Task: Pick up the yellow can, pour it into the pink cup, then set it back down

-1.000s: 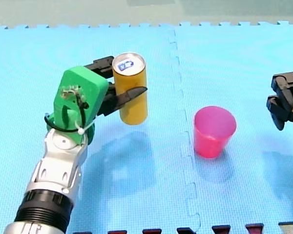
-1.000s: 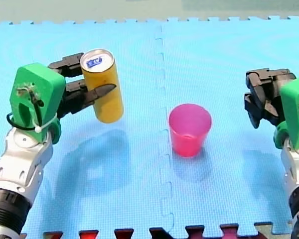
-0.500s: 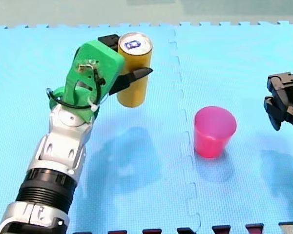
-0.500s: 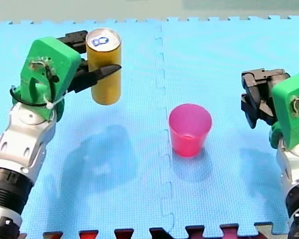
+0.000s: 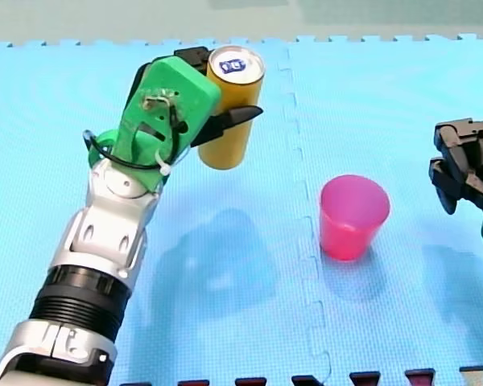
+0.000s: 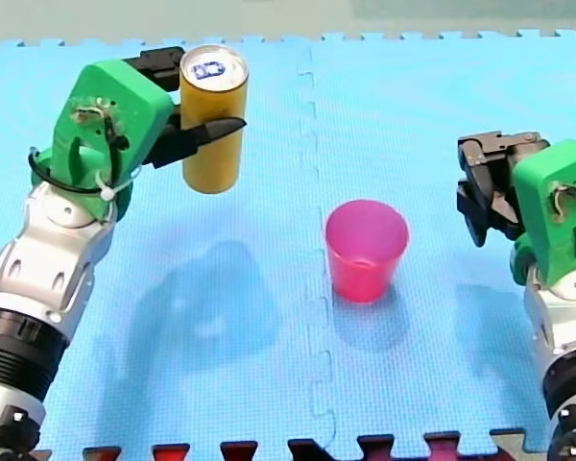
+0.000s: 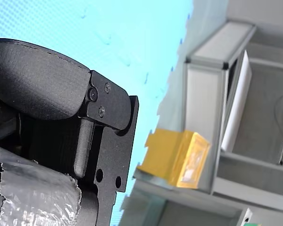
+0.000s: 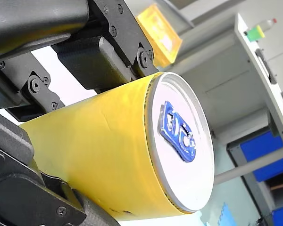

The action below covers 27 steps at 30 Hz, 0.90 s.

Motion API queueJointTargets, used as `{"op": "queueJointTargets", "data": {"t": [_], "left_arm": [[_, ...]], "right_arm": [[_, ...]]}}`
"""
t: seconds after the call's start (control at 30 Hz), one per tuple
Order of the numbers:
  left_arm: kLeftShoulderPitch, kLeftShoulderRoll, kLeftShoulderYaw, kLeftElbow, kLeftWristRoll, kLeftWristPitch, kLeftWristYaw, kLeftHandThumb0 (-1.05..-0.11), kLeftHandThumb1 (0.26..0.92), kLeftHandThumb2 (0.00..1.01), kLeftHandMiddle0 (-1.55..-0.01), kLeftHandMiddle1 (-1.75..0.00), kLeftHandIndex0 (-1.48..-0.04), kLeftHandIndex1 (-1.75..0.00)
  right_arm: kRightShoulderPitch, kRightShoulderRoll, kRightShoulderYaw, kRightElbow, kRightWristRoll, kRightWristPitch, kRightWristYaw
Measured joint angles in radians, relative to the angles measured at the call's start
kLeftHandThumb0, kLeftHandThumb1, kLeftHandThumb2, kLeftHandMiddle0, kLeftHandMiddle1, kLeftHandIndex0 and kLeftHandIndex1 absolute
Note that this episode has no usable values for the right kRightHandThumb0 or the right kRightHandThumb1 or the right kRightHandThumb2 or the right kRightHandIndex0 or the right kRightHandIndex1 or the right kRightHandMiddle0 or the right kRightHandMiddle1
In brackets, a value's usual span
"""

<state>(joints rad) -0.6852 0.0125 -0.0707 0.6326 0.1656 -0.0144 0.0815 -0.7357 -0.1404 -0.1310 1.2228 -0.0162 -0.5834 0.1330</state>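
Note:
My left hand (image 5: 213, 100) is shut on the yellow can (image 5: 230, 112) and holds it upright, lifted well above the blue foam mat (image 5: 225, 322) at the back left. Its silver top with a blue tab faces up. The second wrist view shows the same yellow can (image 8: 108, 155) clamped between black fingers (image 8: 99, 61). The pink cup (image 5: 352, 216) stands upright on the mat right of centre, apart from the can. My right hand (image 6: 490, 192) hovers to the right of the cup with nothing in it.
The mat's jigsaw seam (image 5: 306, 241) runs front to back just left of the cup. Dark red and black tiles (image 6: 269, 449) line the front edge. The first wrist view shows a grey shelf with a yellow box (image 7: 177, 157) beyond the mat.
My left hand has carried the can upward and a little toward the right, staying upright. The right hand has drifted slightly left. The cup has stayed put.

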Motion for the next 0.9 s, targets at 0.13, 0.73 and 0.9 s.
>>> {"op": "queueJointTargets", "data": {"t": [0.13,0.73,0.9], "left_arm": [[0.000,-0.005,-0.010,0.002,0.014,-0.035,0.010,-0.379,0.739,0.00,-1.41,-0.01,-1.24,-0.01],[-0.081,-0.014,-0.085,0.158,0.125,-0.161,0.090,-0.403,0.735,0.00,-1.43,-0.01,-1.25,0.00],[-0.091,-0.020,-0.092,0.193,0.132,-0.179,0.108,-0.412,0.730,0.00,-1.44,-0.01,-1.26,-0.01]], "right_arm": [[-0.001,0.002,0.002,0.000,-0.003,0.001,-0.004],[-0.006,0.017,-0.006,0.012,0.005,0.006,0.001],[-0.006,0.021,-0.010,0.012,0.009,0.005,0.005]]}}
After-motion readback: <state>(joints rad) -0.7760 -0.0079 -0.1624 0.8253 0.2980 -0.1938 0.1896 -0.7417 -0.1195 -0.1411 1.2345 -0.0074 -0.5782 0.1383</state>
